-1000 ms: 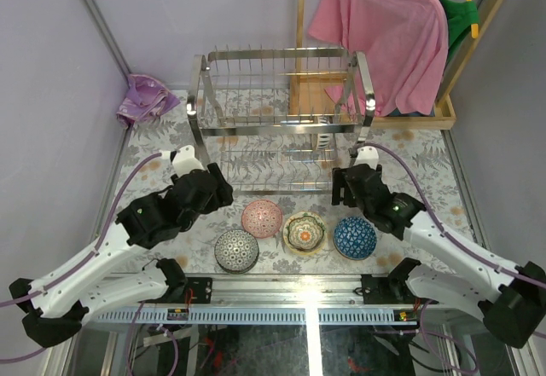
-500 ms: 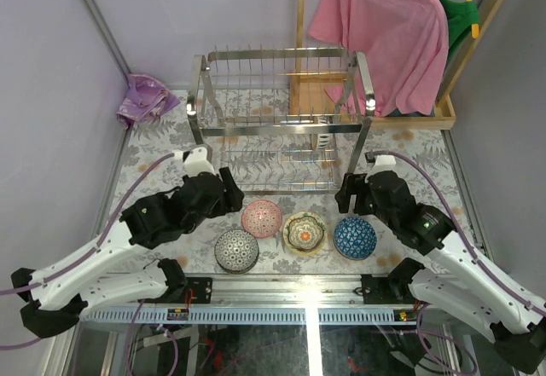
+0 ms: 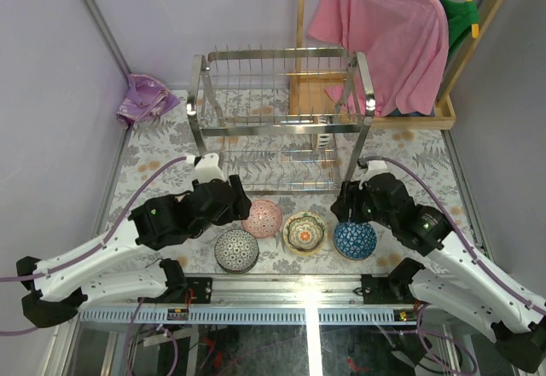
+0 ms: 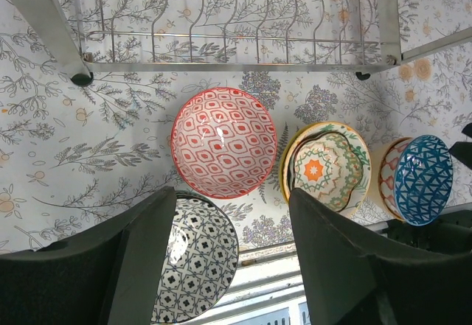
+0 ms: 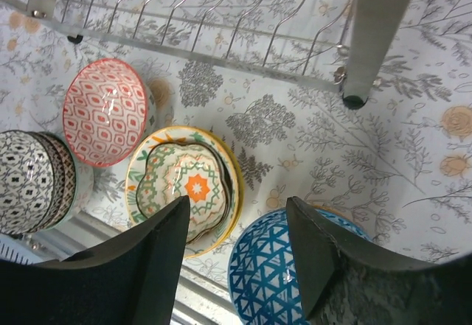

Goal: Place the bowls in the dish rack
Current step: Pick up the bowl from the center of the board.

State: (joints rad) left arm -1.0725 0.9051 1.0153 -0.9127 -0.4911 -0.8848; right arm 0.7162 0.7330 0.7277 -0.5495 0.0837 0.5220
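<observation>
Floral-print table with the dish rack at its far side, four bowls in a row short of it, none loaded yet.
Both tiers of the rack show no bowl, and it stands straight ahead of both sets of fingers, beyond the bowls. The left gripper hangs with its fingers spread and holding nothing; the red bowl lies just ahead, centred between them, and the black-and-white bowl sits under the left finger's side. The right gripper is also spread. The blue bowl is directly below, nearer its right finger, though contact cannot be told. The yellow-rimmed bowl, by its left finger, appears to hold a smaller scalloped one.
</observation>
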